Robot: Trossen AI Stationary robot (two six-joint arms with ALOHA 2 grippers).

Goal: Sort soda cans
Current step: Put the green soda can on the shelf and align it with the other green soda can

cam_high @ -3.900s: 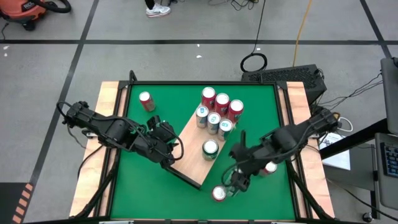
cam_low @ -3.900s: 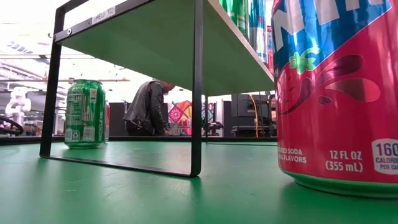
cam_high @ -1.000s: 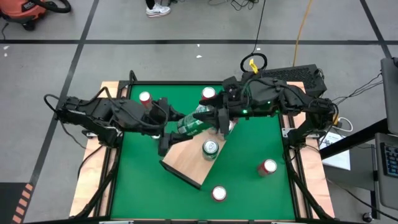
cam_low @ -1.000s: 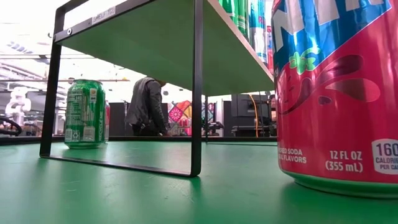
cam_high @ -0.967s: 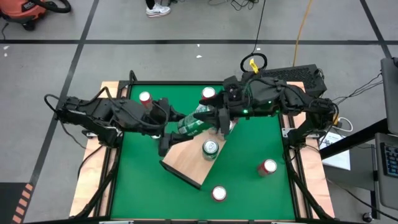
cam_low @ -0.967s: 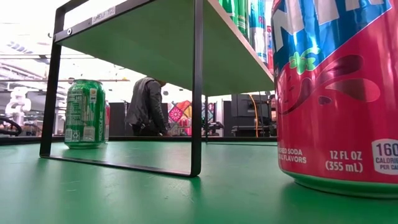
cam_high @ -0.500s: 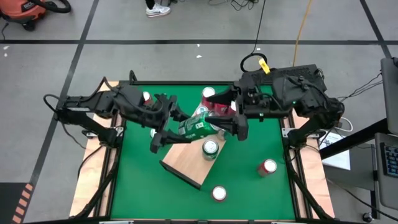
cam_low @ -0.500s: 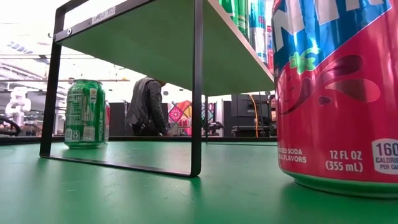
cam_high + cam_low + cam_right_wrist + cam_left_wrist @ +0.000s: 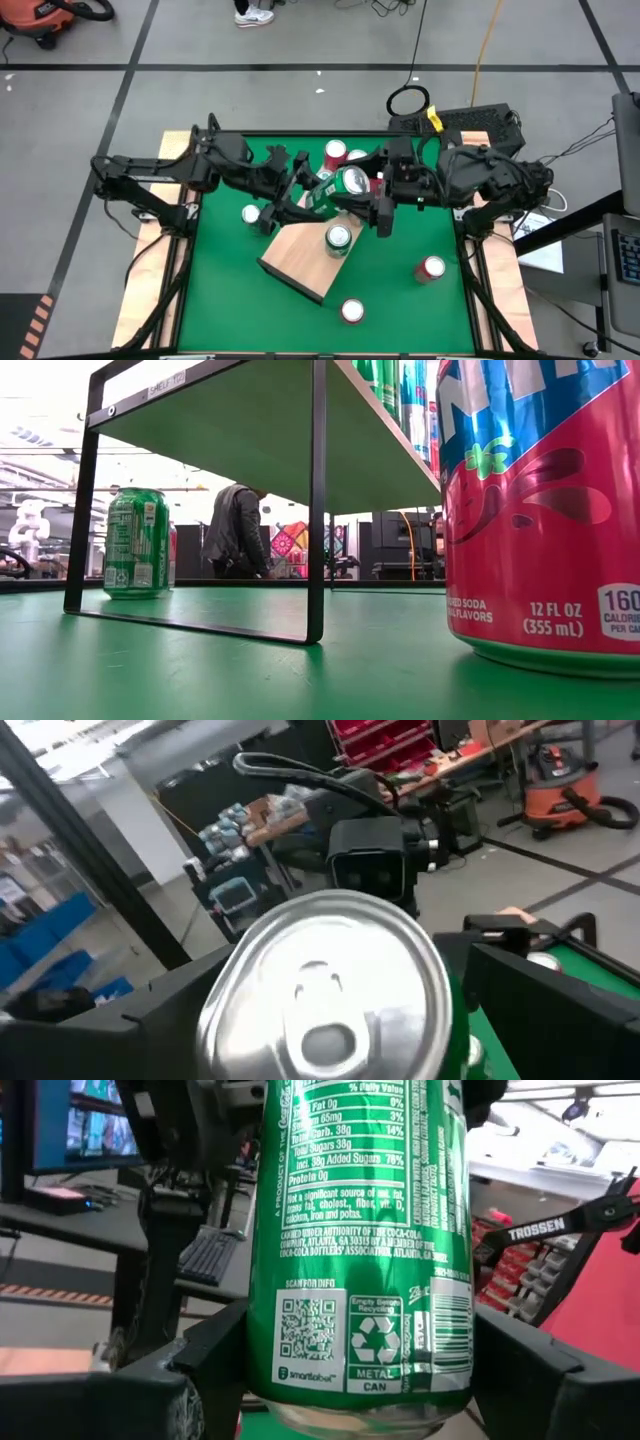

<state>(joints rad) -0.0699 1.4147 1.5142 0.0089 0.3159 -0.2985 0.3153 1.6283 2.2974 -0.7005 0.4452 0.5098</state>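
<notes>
A green soda can point(image 9: 330, 193) hangs in the air over the far end of the light wooden board point(image 9: 300, 255), silver top point(image 9: 330, 985) turned up and toward the table's right. My left gripper point(image 9: 310, 195) reaches in from the left and is shut on it. My right gripper point(image 9: 372, 192) faces it from the right, open. Its fingers stand on either side of the can's top end, and I see no touch. Another green can point(image 9: 338, 238) stands on the board. My left gripper pinches the green can's side wall near its bottom end point(image 9: 262, 1350) between its two fingers point(image 9: 200, 1375), which lie across the can. They come about level from the table's left. The can is lifted clear of the board and tilted, top end toward my right gripper.
Red cans point(image 9: 335, 152) stand at the board's far corner; more red cans point(image 9: 430, 268), point(image 9: 350, 311) stand on the green table at near right, one point(image 9: 250, 213) at the left. The board is a shelf on a black frame point(image 9: 318, 500). A person point(image 9: 235, 530) stands beyond the table.
My left gripper has moved toward the table's right and far edge and turned its wrist. The green can, which lay level between both grippers, now tips its top upward. My right gripper has drawn back toward the right and rolled a little.
</notes>
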